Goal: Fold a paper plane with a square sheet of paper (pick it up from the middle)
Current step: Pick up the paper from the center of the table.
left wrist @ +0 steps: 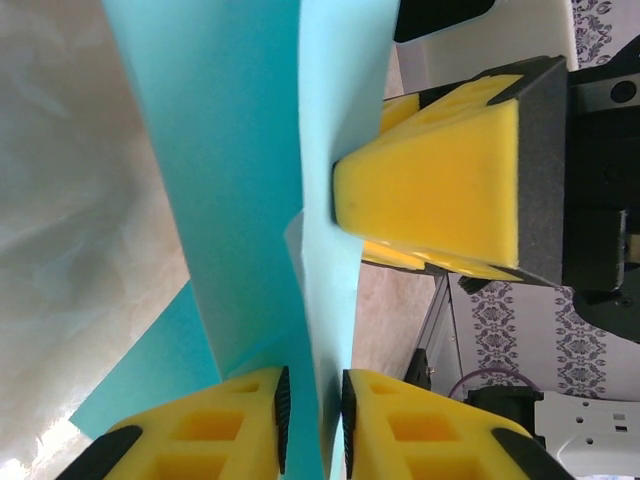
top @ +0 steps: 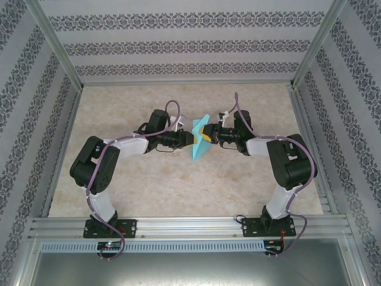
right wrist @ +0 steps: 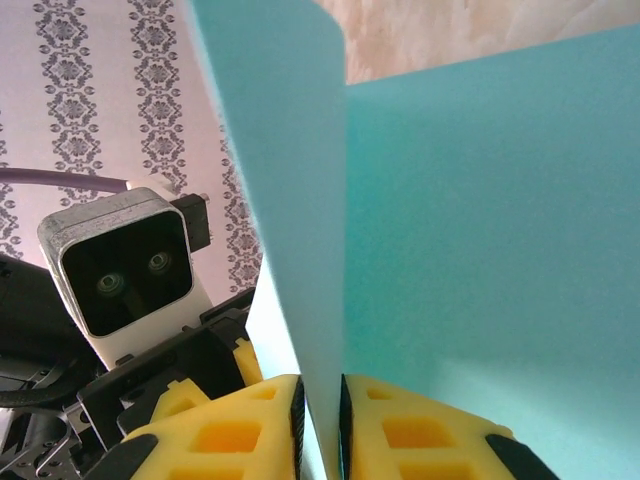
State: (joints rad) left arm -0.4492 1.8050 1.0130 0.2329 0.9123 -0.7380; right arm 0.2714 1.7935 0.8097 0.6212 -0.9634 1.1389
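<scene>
While both arms meet over the middle of the beige marbled worktop (top: 149,185), the thin turquoise-blue square sheet of paper (top: 197,146), partly folded, hangs between them, clear of the surface. Left pincer (left wrist: 315,390) at the sheet's 9 o'clock, jaws part open around it. Right pincer (right wrist: 320,390) at 3 o'clock, likewise part open around the sheet.

No legible txt, labels, brand marks or nos. in any view. The square sheet of paper (top: 197,149) is plain turquoise w/ no print. The wallpaper (top: 178,44) carries only a repeating ornamental pattern, no letters. The camera housing (right wrist: 125,275) on the opposite wrist has no readable marking.
</scene>
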